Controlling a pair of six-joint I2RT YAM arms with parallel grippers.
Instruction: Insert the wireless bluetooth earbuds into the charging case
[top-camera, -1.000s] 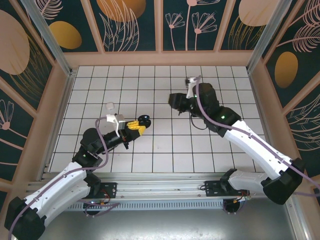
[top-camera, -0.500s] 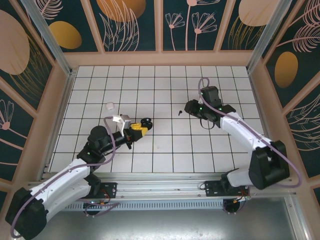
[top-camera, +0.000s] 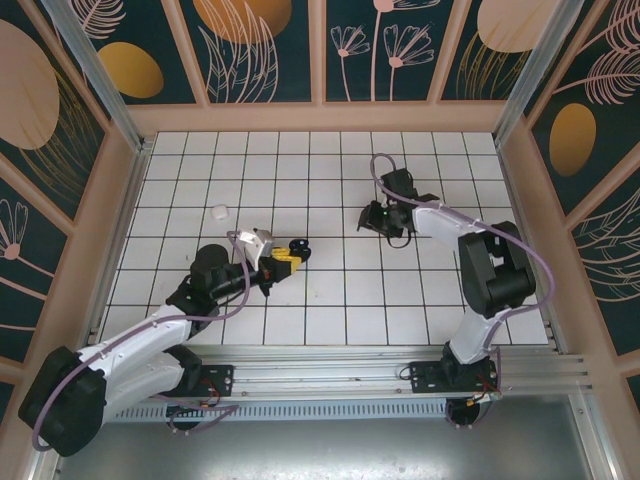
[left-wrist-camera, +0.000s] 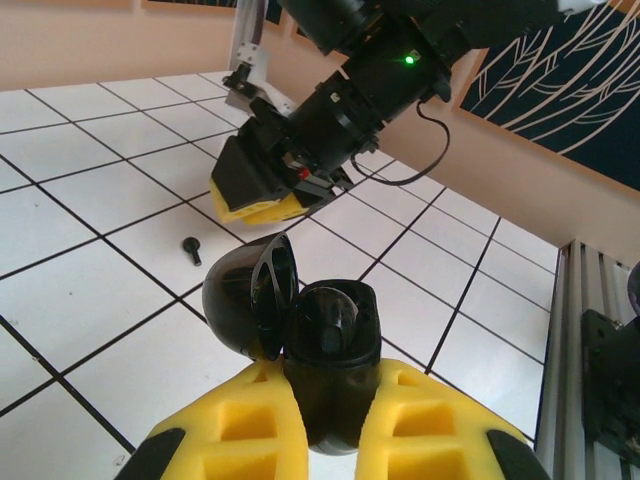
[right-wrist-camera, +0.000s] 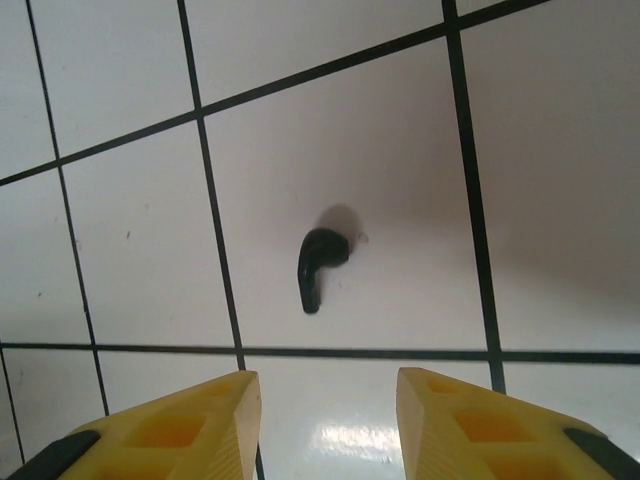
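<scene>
the counter (top-camera: 330, 300) is white tile with dark grout lines. one black earbud (right-wrist-camera: 320, 265) lies on a single tile just ahead of the right tool (right-wrist-camera: 322, 390), clear of the grout. a small white piece (top-camera: 218, 211) lies behind and left of the left tool (top-camera: 288, 252), apart from it.

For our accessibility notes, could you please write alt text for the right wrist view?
A small black earbud lies alone on a white tile, just beyond the open right claw, whose yellow tips frame it.
</scene>
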